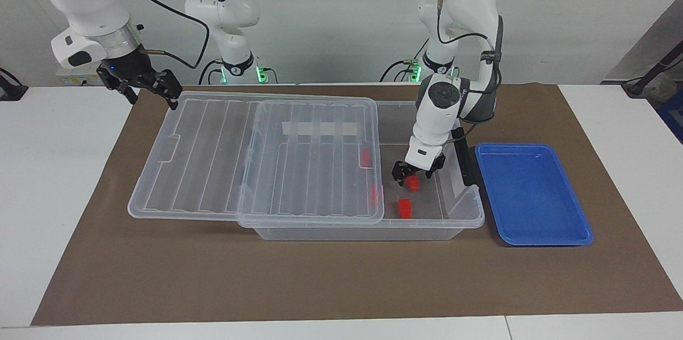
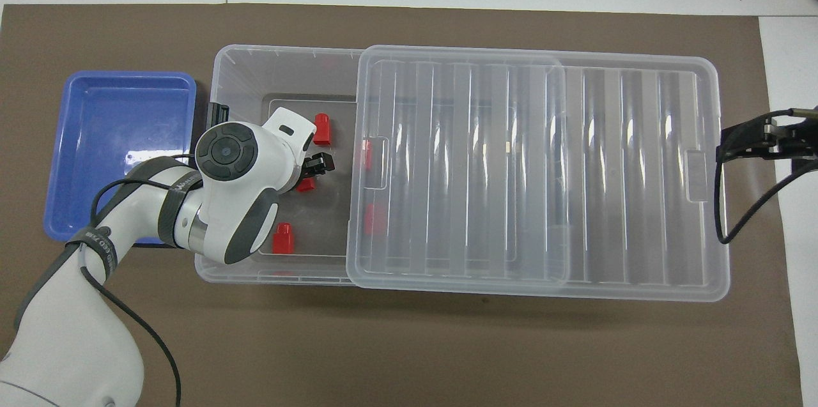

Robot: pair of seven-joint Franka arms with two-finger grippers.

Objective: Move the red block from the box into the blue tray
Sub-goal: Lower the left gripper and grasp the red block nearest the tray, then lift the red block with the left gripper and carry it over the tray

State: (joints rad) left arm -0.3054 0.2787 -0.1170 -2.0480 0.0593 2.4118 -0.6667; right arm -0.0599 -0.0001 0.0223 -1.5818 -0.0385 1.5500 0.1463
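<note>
The clear box (image 2: pixel 281 65) sits on the brown mat (image 2: pixel 409 343) with its ribbed lid (image 2: pixel 537 170) slid toward the right arm's end, leaving the end beside the blue tray (image 2: pixel 121 145) uncovered. The left gripper (image 2: pixel 313 170) reaches into that uncovered part, right over a red block (image 2: pixel 307 185), with two more blocks (image 2: pixel 321 129) (image 2: pixel 282 238) lying bare on the box floor. The right gripper (image 2: pixel 744 142) hangs just off the lid's end.
</note>
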